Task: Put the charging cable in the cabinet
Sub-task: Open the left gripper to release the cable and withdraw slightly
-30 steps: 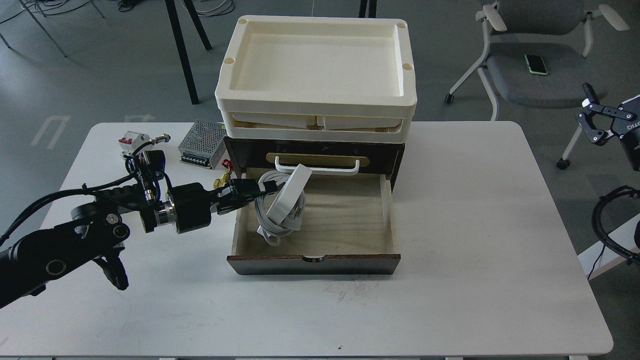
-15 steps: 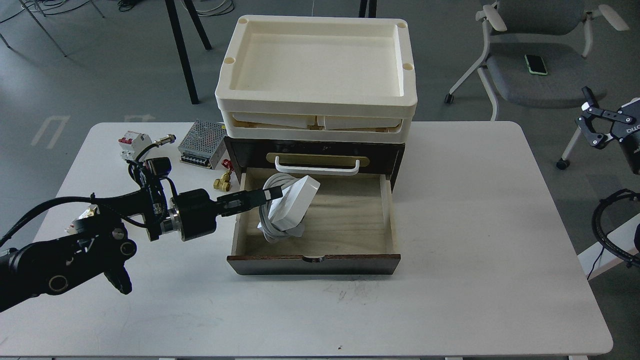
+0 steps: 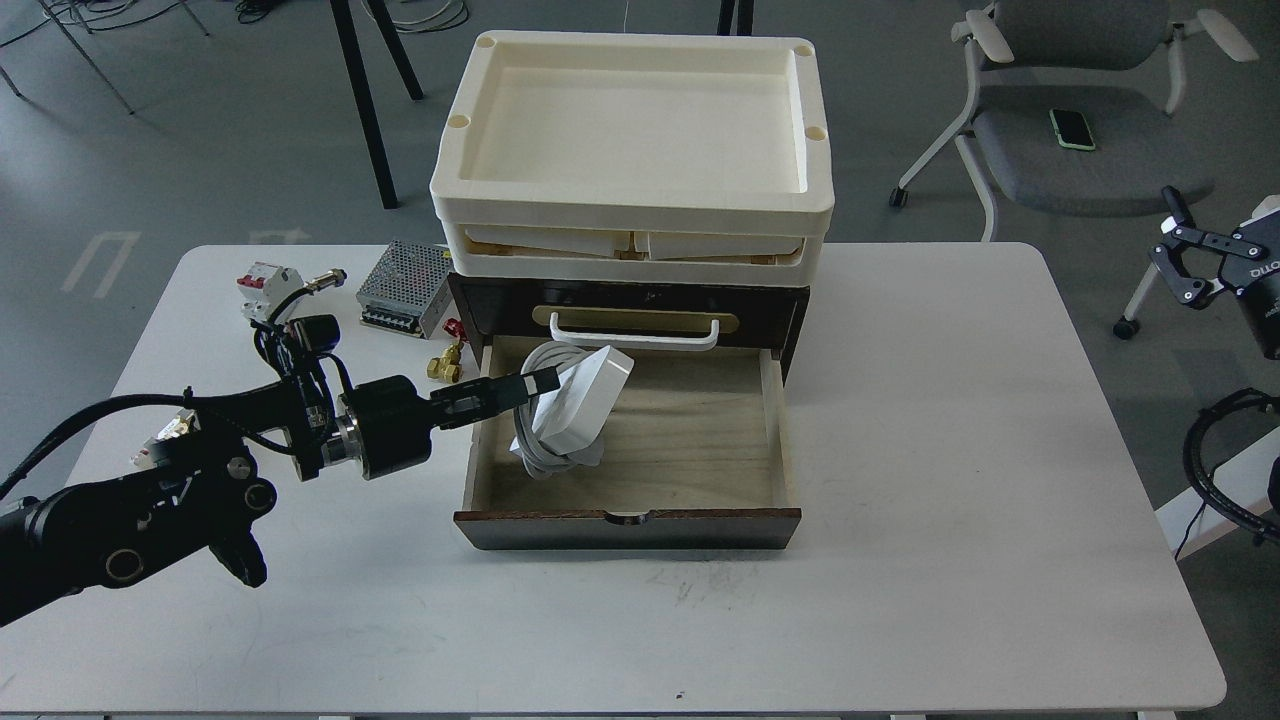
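The left claw [image 3: 535, 382] holds the charging cable [image 3: 570, 412] tilted inside the open drawer of the cabinet [image 3: 630, 520], its cord touching the wood. The right claw [image 3: 1180, 262] hangs wide, well off the surface [image 3: 950, 450]

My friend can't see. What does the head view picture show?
The robot's left hand holds a white charging cable tilted inside the open drawer of a brown cabinet on a white table. Cream trays sit on the cabinet.
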